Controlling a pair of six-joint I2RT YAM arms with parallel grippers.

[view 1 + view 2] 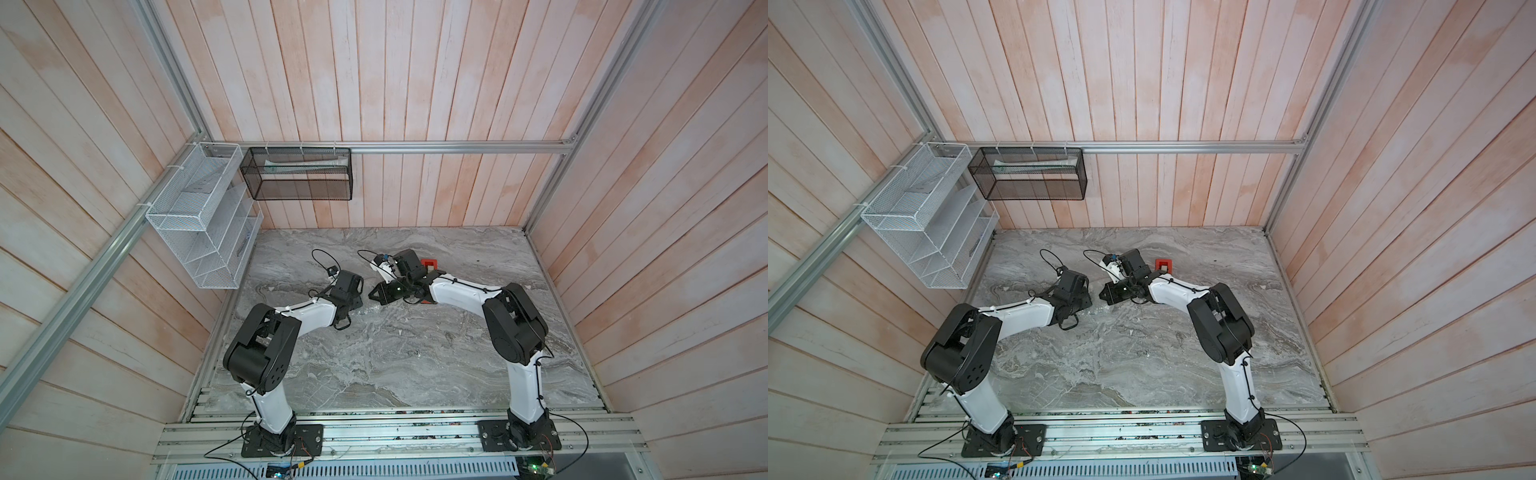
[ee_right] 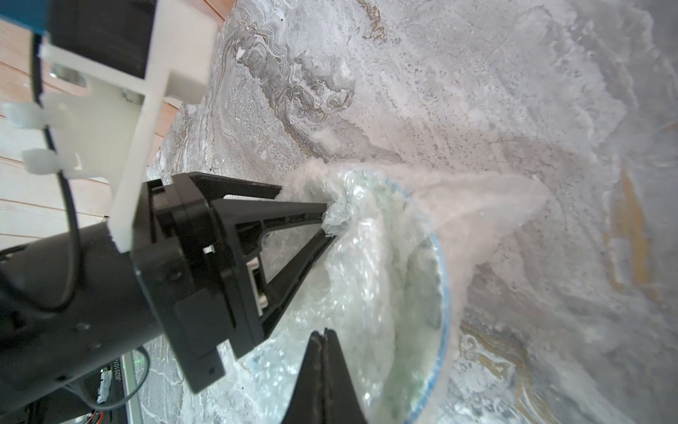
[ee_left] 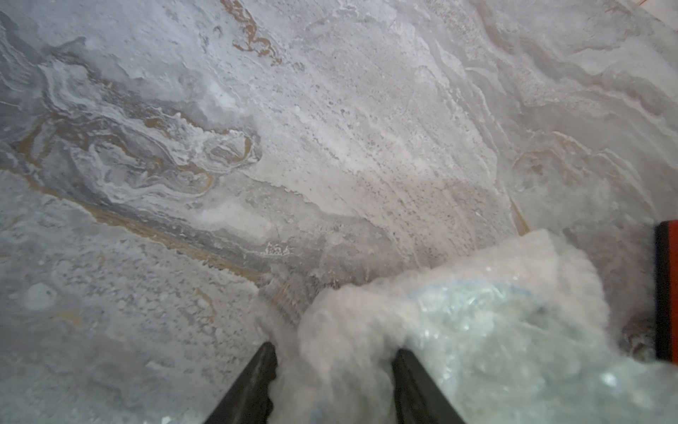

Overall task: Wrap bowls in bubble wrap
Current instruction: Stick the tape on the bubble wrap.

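Pale plank walls [image 1: 415, 83] box in a grey marbled table [image 1: 374, 365], and at ten o'clock a white wire rack [image 1: 199, 216] hangs clear of the work. Rightward, our left hand [image 3: 334, 348] points toward the table's centre, jaws partway apart and clamped on a bunched fold of the bubble wrap [image 2: 370, 257]; the right wrist view shows that whitish wad pinched at its tips. Just past it sits the bowl [image 2: 444, 279], near the centre and a touch toward eleven o'clock, hidden under the arms in both top views; only its bluish rim shows through the sheet, which lies over the rim and sags into the hollow. Our right hand [image 2: 324, 332] points in from three o'clock, jaws pressed together, tips low over the wrap inside the bowl; whether a thin layer is nipped between them we cannot tell. A red tape dispenser [image 1: 430, 264] lies at one o'clock, just behind that arm. We judge the step to be gathering the sheet around the bowl, roughly midway. Next, we think, the held fold must cross the rim while the other hand pins the bowl, so nothing drags.
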